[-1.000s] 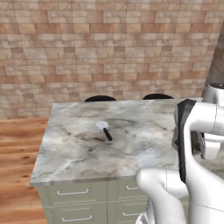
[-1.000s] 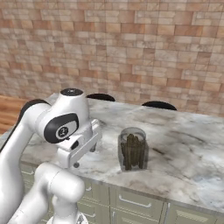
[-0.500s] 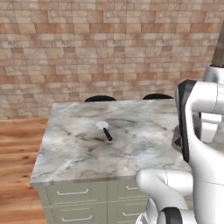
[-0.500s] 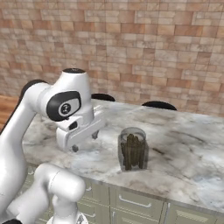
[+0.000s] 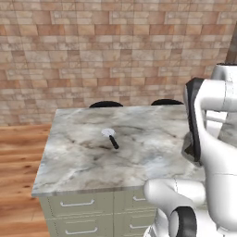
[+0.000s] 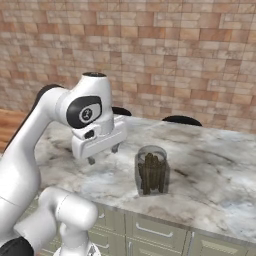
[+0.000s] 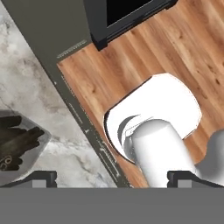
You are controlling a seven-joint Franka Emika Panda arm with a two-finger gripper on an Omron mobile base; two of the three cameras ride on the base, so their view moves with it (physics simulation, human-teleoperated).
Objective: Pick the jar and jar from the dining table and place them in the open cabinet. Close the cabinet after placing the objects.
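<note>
Claw: gripper (image 6: 103,155) hangs over the dining table's marble top in the right base view, its two short fingers pointing down and standing wide apart, with nothing between them; in the hand view the dark tips sit at the far bottom corners.
Claw position: above the slab, off the surface, to the camera-left of the jar in the right base view, near it and not touching.
Jar: one clear glass jar (image 6: 151,170) stands upright on the marble toward the near edge, dark brown sticks showing through the glass; in the hand view its rim and sticks (image 7: 17,144) appear at the lower left, seen from above.
Dining table: dining table (image 5: 92,162) has a grey-veined white marble slab over sage-green drawer fronts with thin silver handles; in the hand view the slab edge runs diagonally across the picture.
Utensil: small utensil (image 5: 111,136) with a white head and black handle lies flat near the middle of the slab in the left base view, well apart from the arm.
Chairs: two dark chair backs (image 5: 105,104) show just past the far edge of the table.
Floor: wood floor (image 5: 18,157) lies to the left of the table.
Wall: brick wall (image 6: 175,60) closes the scene behind the table.
</note>
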